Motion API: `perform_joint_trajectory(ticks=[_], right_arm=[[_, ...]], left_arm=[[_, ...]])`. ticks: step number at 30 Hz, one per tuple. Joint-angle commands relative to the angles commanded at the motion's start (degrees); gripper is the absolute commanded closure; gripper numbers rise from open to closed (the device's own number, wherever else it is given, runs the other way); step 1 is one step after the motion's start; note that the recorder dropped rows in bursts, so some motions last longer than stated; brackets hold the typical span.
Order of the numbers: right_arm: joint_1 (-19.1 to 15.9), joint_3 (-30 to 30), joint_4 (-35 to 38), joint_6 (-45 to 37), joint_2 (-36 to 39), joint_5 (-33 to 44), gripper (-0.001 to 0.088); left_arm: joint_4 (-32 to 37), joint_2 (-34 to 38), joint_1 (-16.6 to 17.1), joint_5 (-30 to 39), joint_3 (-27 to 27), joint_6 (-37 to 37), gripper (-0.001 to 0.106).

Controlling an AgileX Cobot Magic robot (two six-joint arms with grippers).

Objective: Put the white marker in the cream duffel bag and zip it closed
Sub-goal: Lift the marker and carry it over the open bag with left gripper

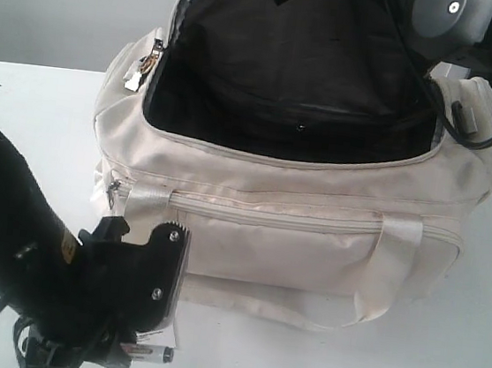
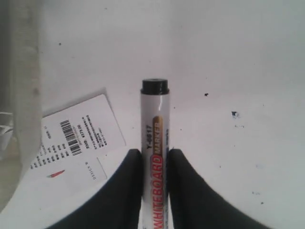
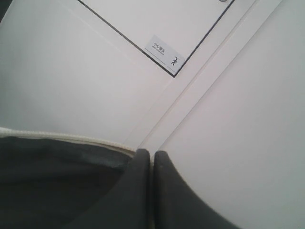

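Observation:
The white marker (image 2: 155, 119), printed WHITEBOARD MARKER in red and capped in black, is clamped between the fingers of my left gripper (image 2: 155, 152). In the exterior view that gripper (image 1: 134, 351) is low over the table in front of the cream duffel bag (image 1: 310, 245), with the marker's end (image 1: 152, 352) sticking out to the right. The bag's top stands wide open, showing its black lining (image 1: 303, 75). My right gripper (image 3: 152, 153) is shut at the flap's cream zipper edge (image 3: 71, 138), holding the flap (image 3: 52, 186) raised above the bag's back.
The bag's white barcode tag (image 2: 76, 138) lies flat on the white table (image 1: 42, 99) beside the marker. The zipper pull (image 1: 154, 54) sits at the bag's left end. One webbing handle hangs down its front. The right arm (image 1: 443, 15) reaches over the bag's far right corner.

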Motion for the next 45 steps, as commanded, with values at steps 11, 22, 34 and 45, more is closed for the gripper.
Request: perform_joint_trajectory(ticks=[11,22,34,45], right_arm=[[0.0,0.0,0.0,0.0,0.0,0.0,0.0868],[0.0,0.0,0.0,0.0,0.0,0.0,0.0868],[0.0,0.0,0.0,0.0,0.0,0.0,0.0868],[0.0,0.0,0.0,0.0,0.0,0.0,0.0868]], left_arm=[[-15.2,-8.7,0.0,-18.2,0.0,0.1,0.105],[-24.7,-9.8,0.0,-41.1,0.0,-3.8,0.105],[-15.9,-8.1,0.0,-62.3,0.0,-28.8,0.105],[3.0,1.8,0.0,-80.8,-0.3,-43.2,0.105]])
